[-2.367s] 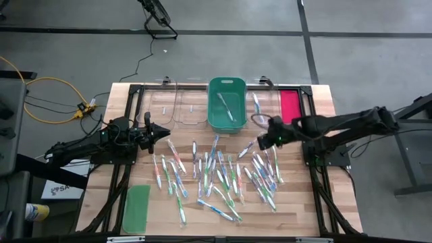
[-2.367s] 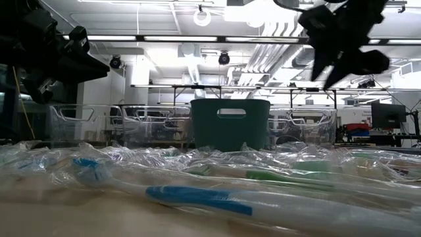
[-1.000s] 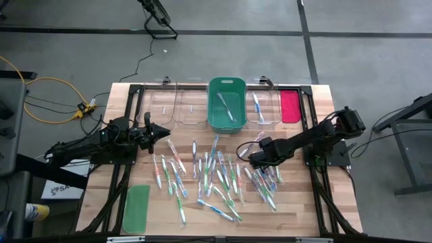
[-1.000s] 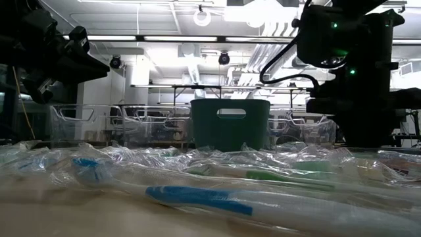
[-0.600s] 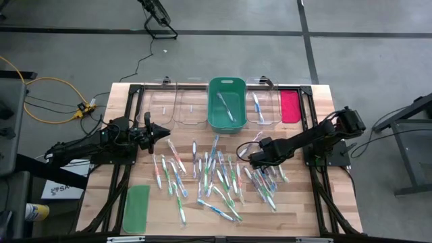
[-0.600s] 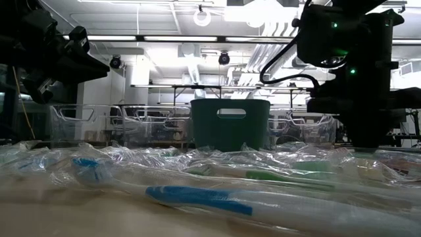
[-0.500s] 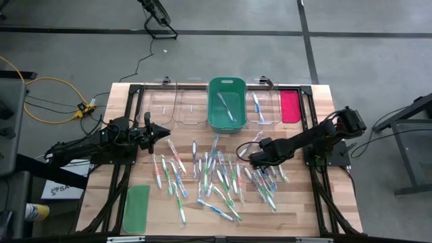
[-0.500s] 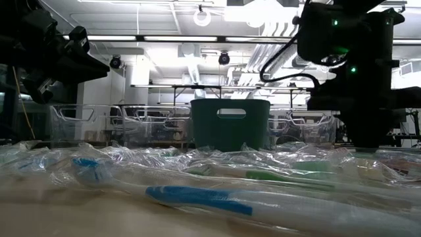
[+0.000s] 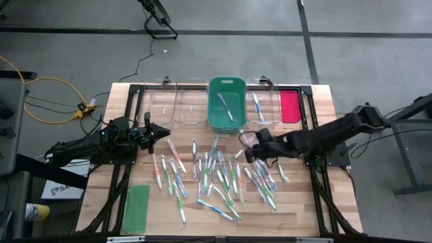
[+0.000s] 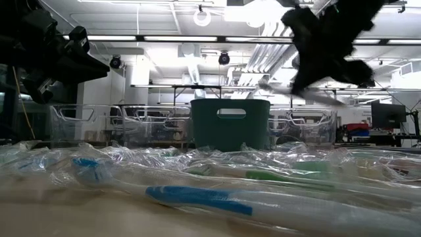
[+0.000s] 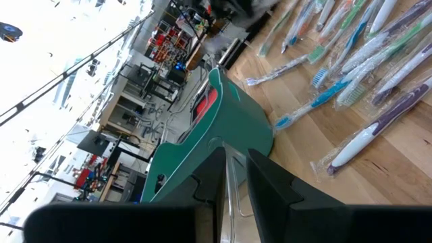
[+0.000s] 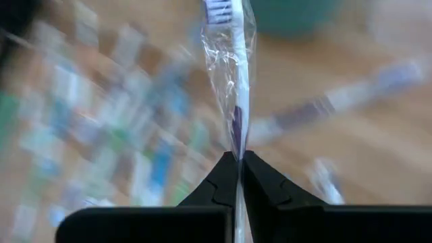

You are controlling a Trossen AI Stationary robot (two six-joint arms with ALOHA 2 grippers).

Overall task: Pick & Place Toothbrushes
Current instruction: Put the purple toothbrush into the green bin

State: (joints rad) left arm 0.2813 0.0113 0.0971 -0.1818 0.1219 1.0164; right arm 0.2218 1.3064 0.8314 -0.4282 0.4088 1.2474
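Many wrapped toothbrushes [image 9: 219,177] lie scattered on the wooden table in front of a green bin [image 9: 227,104]. My right gripper [image 9: 249,146] hovers above the pile's right part, slanting down, shut on one wrapped toothbrush [image 12: 233,74] with a blue-purple handle. In the low view this toothbrush [image 10: 308,94] hangs high above the pile. My left gripper [image 9: 166,131] waits level at the pile's left side. Its fingers [image 11: 214,177] stand slightly apart with nothing between them. My right gripper pinches the wrapped toothbrush by its blue-purple handle [image 12: 236,135] between its two fingertips, wrapper and all. The fingers come slanting down from the table's right side. The bristle head [image 12: 217,9] points away beyond the fingertips. The toothbrush is lifted clear of the pile, slightly sloped.
Clear bins [image 9: 177,106] stand left of the green bin, which holds one toothbrush. Another clear bin [image 9: 264,108] on its right holds a blue one. A red-pink lid [image 9: 290,106] lies at the far right, a green lid [image 9: 136,208] at the near left.
My right gripper has risen from the pile's right part and gone a little toward the far edge, tipping from pointing steeply down to a slant. It carries one toothbrush, now lifted clear of the others. The rest of the pile lies as before.
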